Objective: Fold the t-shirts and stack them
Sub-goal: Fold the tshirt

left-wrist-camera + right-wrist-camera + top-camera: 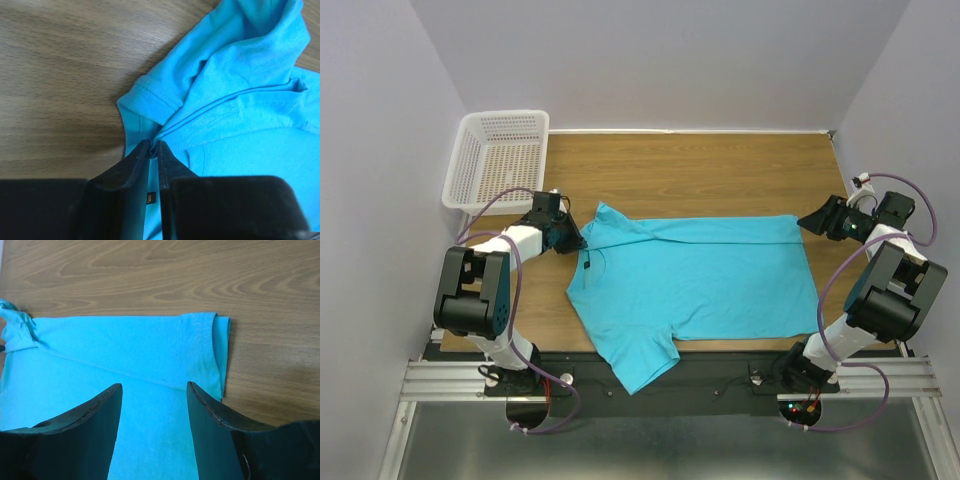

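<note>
Left wrist view: left gripper (pixel 154 144) pinches the turquoise shirt (pixel 240 165) (soft, creased knit); right wrist view: right gripper (pixel 154 385) part open.

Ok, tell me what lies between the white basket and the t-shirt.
Top view: the left gripper, pinching the t-shirt near its neck, plus a bare strip of table beside the basket.

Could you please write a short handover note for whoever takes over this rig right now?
Left gripper: pinched shut on the t-shirt at its neck end.
Right gripper: open over the hem end, holding nothing.
Things: the t-shirt lies spread across the table, with its sleeve past the near edge. The basket sits at the far left corner.
Done: the far long edge is folded over.
Left: finish the folds, then stack.
</note>
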Motion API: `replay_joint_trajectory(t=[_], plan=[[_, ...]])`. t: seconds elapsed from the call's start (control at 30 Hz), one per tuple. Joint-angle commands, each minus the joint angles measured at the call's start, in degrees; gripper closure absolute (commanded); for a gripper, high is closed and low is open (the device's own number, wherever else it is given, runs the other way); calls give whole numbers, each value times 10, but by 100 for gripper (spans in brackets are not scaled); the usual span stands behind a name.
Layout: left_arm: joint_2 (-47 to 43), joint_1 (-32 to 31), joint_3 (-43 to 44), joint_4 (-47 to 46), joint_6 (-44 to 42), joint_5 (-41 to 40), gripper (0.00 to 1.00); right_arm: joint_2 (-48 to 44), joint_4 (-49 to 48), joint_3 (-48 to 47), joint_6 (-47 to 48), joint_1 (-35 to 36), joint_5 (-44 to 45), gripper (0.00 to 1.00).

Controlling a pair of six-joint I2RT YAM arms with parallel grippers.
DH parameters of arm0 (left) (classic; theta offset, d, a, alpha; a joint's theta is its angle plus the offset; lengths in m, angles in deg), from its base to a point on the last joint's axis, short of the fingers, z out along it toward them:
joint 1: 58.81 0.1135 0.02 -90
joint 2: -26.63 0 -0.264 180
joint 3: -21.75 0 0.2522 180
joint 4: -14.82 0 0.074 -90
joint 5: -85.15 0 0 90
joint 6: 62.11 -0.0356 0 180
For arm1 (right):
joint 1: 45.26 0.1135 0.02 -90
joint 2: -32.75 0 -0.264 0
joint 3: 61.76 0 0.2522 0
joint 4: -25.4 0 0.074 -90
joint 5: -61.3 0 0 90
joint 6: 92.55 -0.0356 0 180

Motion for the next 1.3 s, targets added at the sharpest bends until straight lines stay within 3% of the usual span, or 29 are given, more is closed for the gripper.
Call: replay_joint_trajectory(t=[0.0,0.13,0.43,0.63,1.27], plan=[[-9,-1,21,-12,-9,3,82,-7,-1,-8,6,-4,-12,40],[-35,-1,24,6,-16,9,100,-7,-1,-8,6,-4,-13,40],[-120,-2,14,51,-13,47,100,-6,-1,-9,7,-5,-15,40],[-160,-4,-36,52,4,85,100,-4,-1,-10,7,-4,-16,40],[-191,-57,-109,9,60,117,100,-5,-1,-11,8,-4,-15,40]])
